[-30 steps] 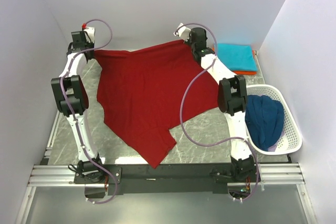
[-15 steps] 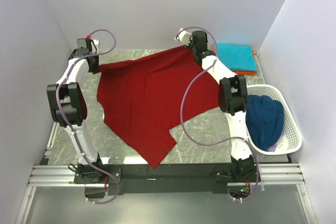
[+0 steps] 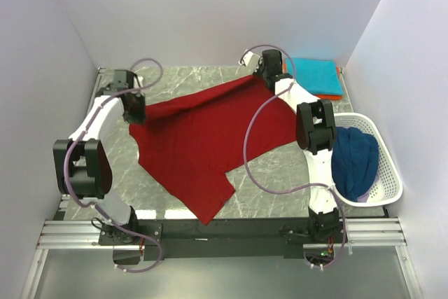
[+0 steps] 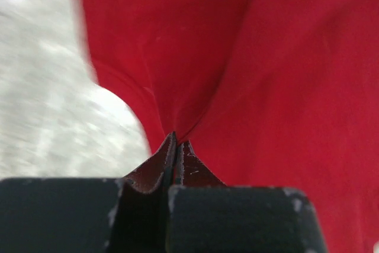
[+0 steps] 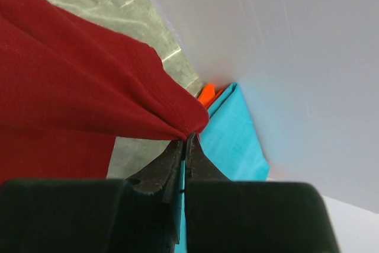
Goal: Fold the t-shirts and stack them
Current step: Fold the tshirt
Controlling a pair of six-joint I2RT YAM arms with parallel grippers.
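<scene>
The dark red t-shirt (image 3: 203,138) lies spread over the grey marble table, its far edge lifted off the surface. My left gripper (image 3: 134,111) is shut on its left corner, with the cloth (image 4: 266,87) pinched between the fingertips. My right gripper (image 3: 262,75) is shut on its far right corner (image 5: 148,105). A folded teal t-shirt (image 3: 315,75) lies on a folded orange one (image 3: 326,96) at the back right; both also show in the right wrist view, teal (image 5: 237,140) and orange (image 5: 206,94). The navy blue t-shirt (image 3: 353,159) is bunched in the basket.
A white mesh basket (image 3: 388,180) stands at the right edge of the table. Pale walls close the table in on the left, back and right. Purple cables loop off both arms, the right one over the shirt (image 3: 246,152).
Both grippers have come toward me with the shirt's far edge. The left one has moved further, down and to the right, so the edge has slackened and drooped over the shirt.
</scene>
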